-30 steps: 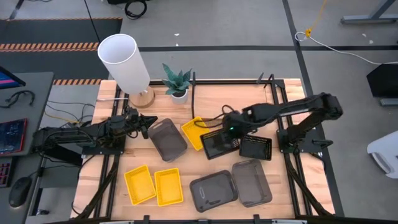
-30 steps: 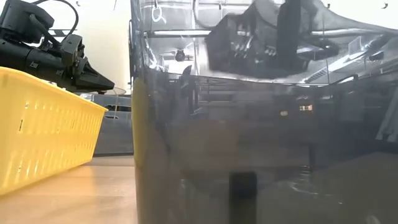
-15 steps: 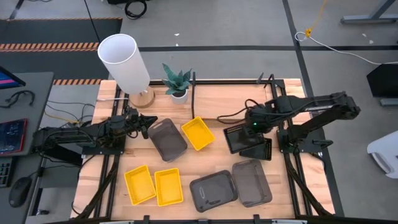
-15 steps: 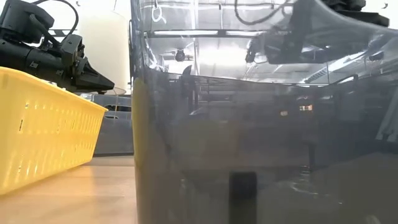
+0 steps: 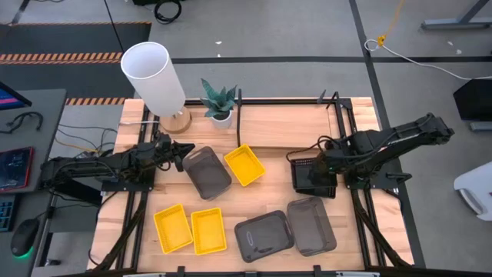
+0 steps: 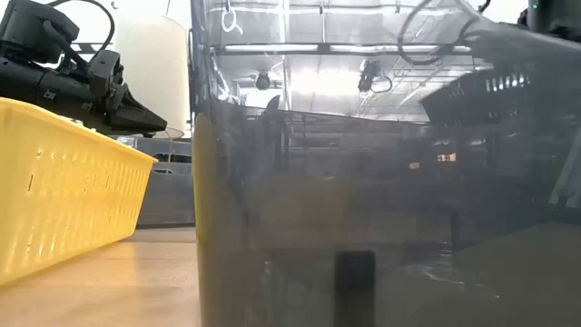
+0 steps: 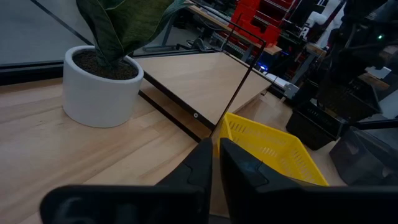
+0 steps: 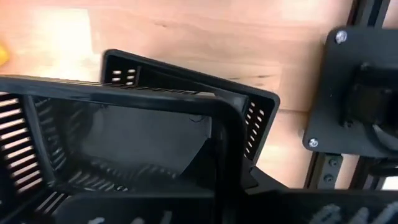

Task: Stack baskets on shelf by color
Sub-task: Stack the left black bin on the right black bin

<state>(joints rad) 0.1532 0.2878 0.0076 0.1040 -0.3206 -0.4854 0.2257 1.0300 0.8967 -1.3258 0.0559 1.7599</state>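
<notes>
The baskets lie scattered over the table (image 5: 254, 131). The shelf (image 5: 284, 123), a raised light-wood board in thin black bars, stands beyond both grippers with none of them on it. Three dark grey baskets are the largest: one (image 5: 207, 171) just ahead of the left gripper's (image 5: 182, 156) fingertips, and two side by side near the front edge, one (image 5: 263, 235) and the other (image 5: 310, 225), nearer the right gripper (image 5: 317, 171) than the left. Of the yellow baskets, one (image 5: 245, 165) lies between the two grippers, and in the left wrist view it shows just past the left fingers (image 7: 239, 171); two more (image 5: 172, 228) and (image 5: 209, 230) sit together well in front of the left gripper. The right gripper has its jaws clenched on the rim of a black perforated basket (image 8: 118, 149), held tilted directly above another black basket (image 8: 186, 81) that rests on the table. The left gripper's jaws stand almost together and grasp nothing. A white plant pot (image 7: 99, 90) stands beyond the left gripper.
</notes>
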